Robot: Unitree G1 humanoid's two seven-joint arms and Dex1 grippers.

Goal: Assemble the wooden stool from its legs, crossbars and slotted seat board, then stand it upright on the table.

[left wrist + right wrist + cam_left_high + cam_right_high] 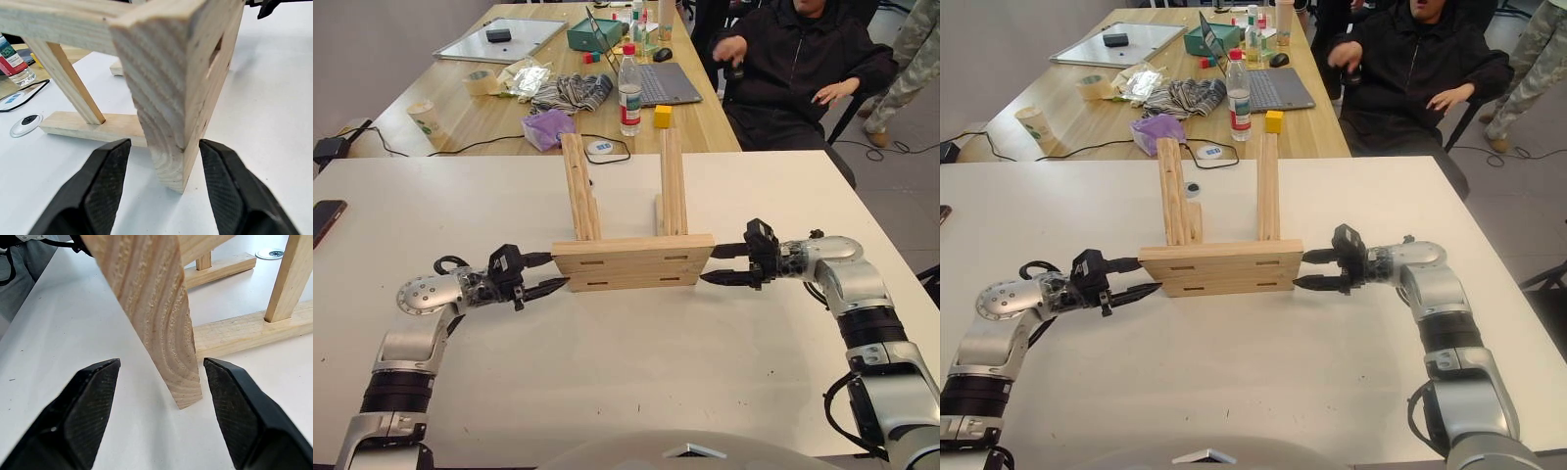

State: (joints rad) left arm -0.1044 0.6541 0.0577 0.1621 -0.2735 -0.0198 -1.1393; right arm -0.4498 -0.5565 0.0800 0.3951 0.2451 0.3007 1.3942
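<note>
Our left gripper [558, 270], nine o'clock, and right gripper [708, 266], three, gape empty around the pale slotted wooden seat board [631, 264].

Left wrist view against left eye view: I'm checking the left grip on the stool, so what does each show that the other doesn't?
Left wrist view: the end grain of the pale, slotted wooden seat board sits between the left gripper's black ribbed fingers, with a gap on each side.
Left eye view: the whole stool lies on its side with its two wooden leg frames pointing away, and the right gripper brackets the board's other end, open.
Both: the board, the left gripper and the white table.
</note>
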